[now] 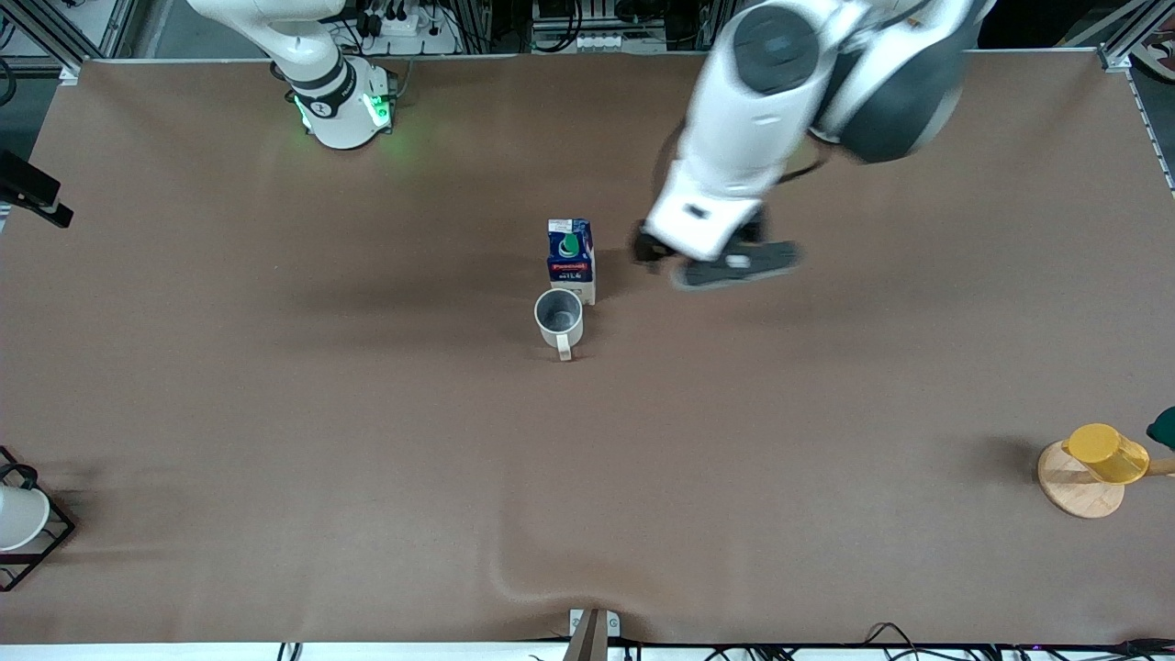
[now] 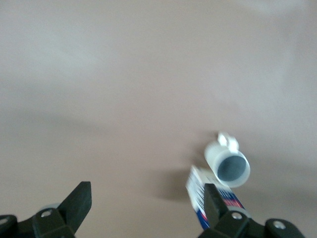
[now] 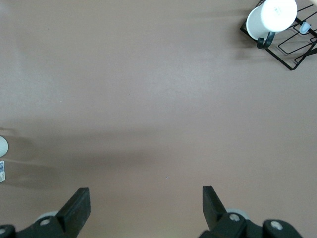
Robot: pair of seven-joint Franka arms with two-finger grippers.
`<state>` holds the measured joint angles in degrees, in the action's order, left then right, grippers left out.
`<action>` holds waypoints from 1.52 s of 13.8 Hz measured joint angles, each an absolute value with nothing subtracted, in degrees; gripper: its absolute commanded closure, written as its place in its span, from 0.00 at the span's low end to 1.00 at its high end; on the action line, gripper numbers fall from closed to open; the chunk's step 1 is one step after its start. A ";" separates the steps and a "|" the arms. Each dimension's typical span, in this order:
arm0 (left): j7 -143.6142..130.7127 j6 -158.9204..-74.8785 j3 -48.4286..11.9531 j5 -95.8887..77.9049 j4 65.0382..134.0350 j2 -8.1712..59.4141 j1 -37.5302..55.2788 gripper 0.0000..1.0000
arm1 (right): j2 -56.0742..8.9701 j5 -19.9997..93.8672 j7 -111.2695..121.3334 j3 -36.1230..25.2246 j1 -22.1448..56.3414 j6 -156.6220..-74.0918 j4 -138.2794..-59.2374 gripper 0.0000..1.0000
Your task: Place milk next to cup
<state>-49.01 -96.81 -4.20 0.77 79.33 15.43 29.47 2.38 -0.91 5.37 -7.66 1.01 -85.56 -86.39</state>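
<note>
The milk, a dark blue carton with a red band and a green emblem, stands upright mid-table. The off-white cup stands right beside it, nearer to the front camera, with its handle pointing toward that camera. My left gripper hangs open and empty over the table beside the milk, toward the left arm's end. In the left wrist view the open gripper has the milk and the cup just past one finger. My right gripper is open and empty over bare table; its fingers show at the far left edge of the front view.
A yellow cup on a round wooden base stands near the left arm's end of the table. A white cup in a black wire frame stands at the right arm's end and shows in the right wrist view.
</note>
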 measured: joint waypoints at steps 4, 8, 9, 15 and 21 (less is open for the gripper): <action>-40.59 -94.66 -4.13 1.97 79.70 12.41 17.32 0.00 | 1.10 -0.91 8.45 -7.72 1.00 -85.57 -86.75 0.00; -34.92 -89.79 -4.26 1.90 79.71 11.02 9.30 0.00 | 0.32 -0.91 8.57 -7.58 1.08 -85.59 -86.74 0.00; -34.74 -89.08 -4.27 1.90 79.71 10.57 8.71 0.00 | 0.32 -0.91 8.57 -7.57 1.08 -85.47 -86.74 0.00; -27.69 -86.11 -4.12 1.81 80.25 6.25 5.52 0.00 | 0.33 -0.91 8.47 -7.46 1.17 -84.78 -86.69 0.00; -18.18 -86.52 -3.99 1.39 85.94 1.40 2.22 0.00 | 0.38 1.23 6.16 -7.36 1.23 -84.65 -86.53 0.00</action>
<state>-18.18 -86.52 -3.99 1.39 85.94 1.40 2.22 0.38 1.23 6.16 -7.36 1.23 -84.65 -86.53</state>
